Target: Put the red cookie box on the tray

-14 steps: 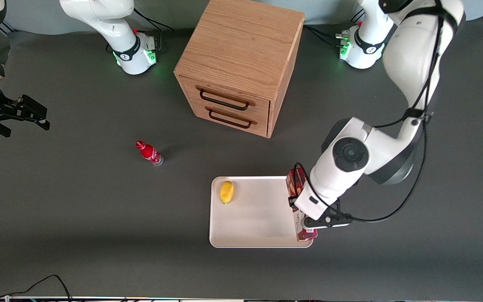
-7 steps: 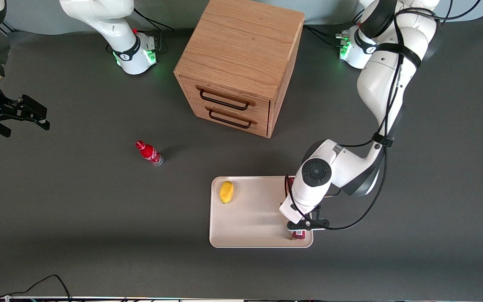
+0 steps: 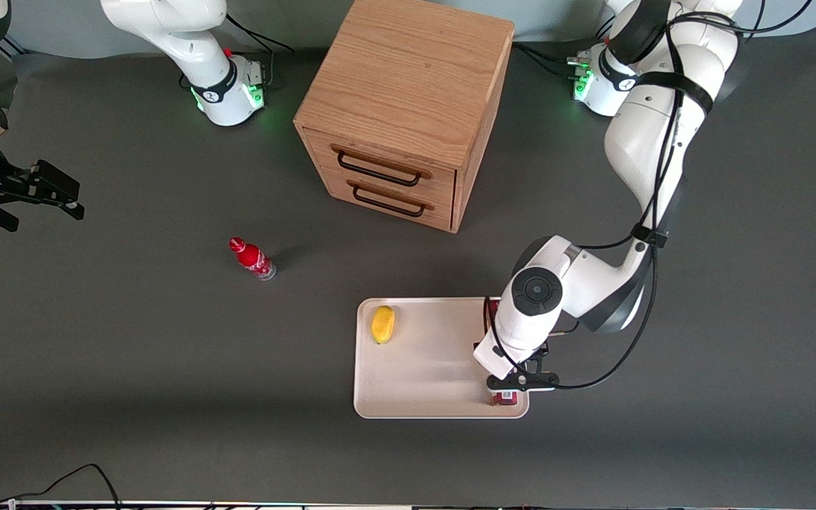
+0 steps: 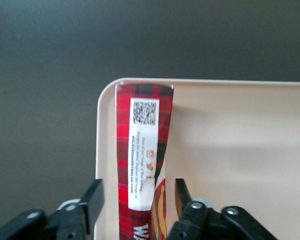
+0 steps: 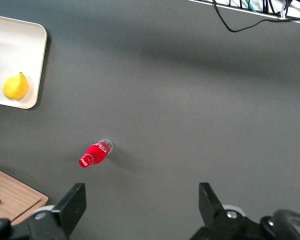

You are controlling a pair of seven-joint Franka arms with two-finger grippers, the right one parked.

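Note:
The red cookie box (image 4: 142,165) lies flat along the edge of the cream-white tray (image 4: 240,150) that faces the working arm's end of the table, one end near a rounded corner. My gripper (image 4: 137,192) straddles the box and is open, with a gap between each of the fingers (image 4: 94,197) and the box's sides. In the front view the wrist covers most of the red cookie box (image 3: 503,399); only its ends show on the tray (image 3: 422,368). The gripper (image 3: 519,383) hangs low over the middle of the tray's edge toward the working arm.
A yellow lemon (image 3: 382,324) rests on the tray near its edge toward the parked arm. A small red bottle (image 3: 252,258) lies on the dark table toward the parked arm's end. A wooden two-drawer cabinet (image 3: 408,106) stands farther from the camera than the tray.
The arm came down and laid the box, held higher and tilted a second ago, flat on the tray. Since half a second ago the wrist has barely shifted.

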